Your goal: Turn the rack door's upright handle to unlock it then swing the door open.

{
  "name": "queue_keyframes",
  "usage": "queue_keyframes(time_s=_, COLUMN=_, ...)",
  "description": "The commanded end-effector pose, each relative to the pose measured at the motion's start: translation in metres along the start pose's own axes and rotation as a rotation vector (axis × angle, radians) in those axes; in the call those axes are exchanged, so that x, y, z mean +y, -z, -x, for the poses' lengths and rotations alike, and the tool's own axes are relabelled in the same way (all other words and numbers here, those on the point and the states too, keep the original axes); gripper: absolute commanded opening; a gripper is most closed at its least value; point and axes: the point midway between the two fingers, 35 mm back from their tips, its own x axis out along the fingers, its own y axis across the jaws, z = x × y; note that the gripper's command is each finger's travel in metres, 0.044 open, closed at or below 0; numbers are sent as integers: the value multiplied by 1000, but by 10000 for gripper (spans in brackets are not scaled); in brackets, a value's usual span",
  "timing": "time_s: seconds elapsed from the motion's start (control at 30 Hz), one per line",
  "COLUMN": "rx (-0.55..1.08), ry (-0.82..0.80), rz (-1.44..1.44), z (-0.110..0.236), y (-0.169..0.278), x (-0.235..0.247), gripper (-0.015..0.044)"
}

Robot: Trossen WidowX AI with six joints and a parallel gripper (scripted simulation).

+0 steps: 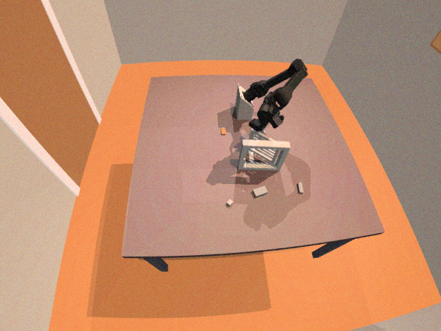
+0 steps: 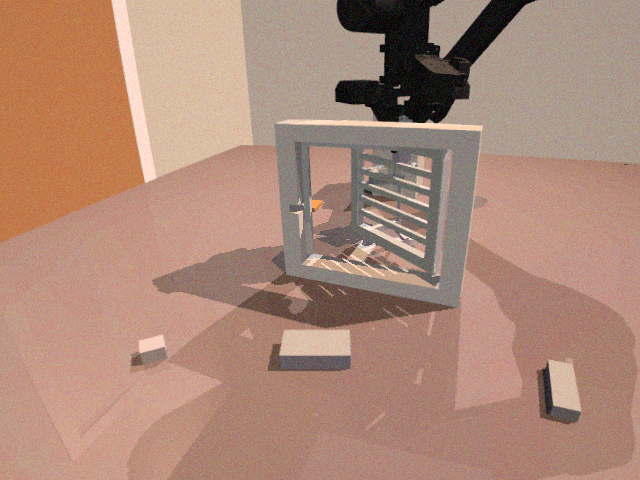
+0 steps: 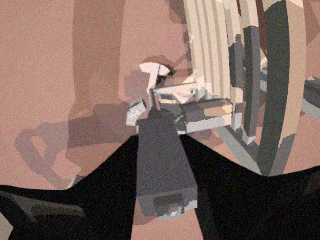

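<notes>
The grey frame (image 1: 265,143) (image 2: 377,131) stands upright on the table. Its slatted door (image 2: 356,191) (image 3: 212,50) is swung partway open toward the arm, roughly half of a right angle, hinged on the right in the exterior view. My gripper (image 1: 257,129) (image 3: 159,142) is behind the frame, at the door's free side. It is shut on the dark grey upright handle (image 3: 165,167), which stands between the black fingers in the wrist view. The handle's exact turn is hard to tell. In the exterior view the fingertips are largely hidden by frame and door.
A small orange block (image 1: 223,131) (image 2: 316,205) lies behind the frame, on the left. In front lie a larger pale block (image 1: 260,191) (image 2: 315,343), a small cube (image 1: 229,202) (image 2: 151,343) and a narrow block (image 1: 300,187) (image 2: 562,384). A grey panel (image 1: 244,111) stands near the arm.
</notes>
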Motion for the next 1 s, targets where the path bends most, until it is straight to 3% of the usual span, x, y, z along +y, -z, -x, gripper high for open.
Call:
queue_keyframes(time_s=0.0, rx=-7, ry=-2, rz=-71, z=0, y=-2, x=9, gripper=10)
queue_keyframes(time_s=0.97, rx=-7, ry=-6, rz=-494, z=1, y=-31, x=64, gripper=10)
